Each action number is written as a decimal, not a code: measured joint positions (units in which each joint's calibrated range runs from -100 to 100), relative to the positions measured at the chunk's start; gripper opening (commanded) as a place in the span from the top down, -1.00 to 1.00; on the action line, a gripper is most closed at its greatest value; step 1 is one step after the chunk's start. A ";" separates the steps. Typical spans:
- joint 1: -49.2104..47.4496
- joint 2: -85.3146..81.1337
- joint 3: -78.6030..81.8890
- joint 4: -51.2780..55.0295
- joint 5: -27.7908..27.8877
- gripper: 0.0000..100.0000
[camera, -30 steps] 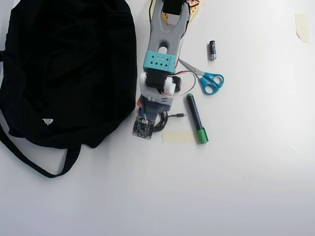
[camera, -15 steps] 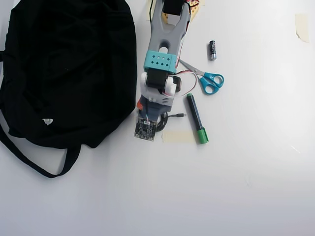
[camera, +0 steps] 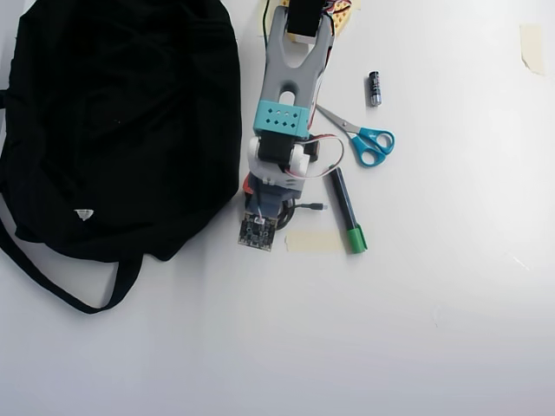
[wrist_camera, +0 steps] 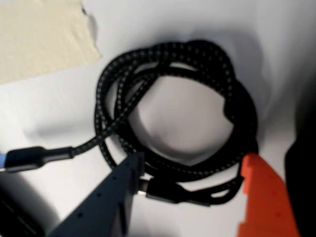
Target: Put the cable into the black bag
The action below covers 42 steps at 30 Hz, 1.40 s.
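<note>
While jaws straddle one coiled cable [wrist_camera: 173, 108], one black bag [camera: 121, 121], one marker [camera: 346, 211] lie to either side

cable [wrist_camera: 173, 98]: braided black sheath flecked with pale thread, matt; smooth plastic plug housings
bag [camera: 121, 121]: soft matt black cloth
claw [wrist_camera: 190, 170]: smooth plastic, one finger grey, the other orange
bench [camera: 390, 329]: smooth white, faint sheen
tape [wrist_camera: 44, 34]: cream paper, matt, torn edge
scissors [camera: 364, 139]: metal blades, glossy blue plastic handles

Marker [camera: 345, 211] and black bag [camera: 121, 121] flank the arm (table below bare).
</note>
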 measured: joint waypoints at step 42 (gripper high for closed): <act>-1.18 0.17 -8.41 5.15 1.27 0.36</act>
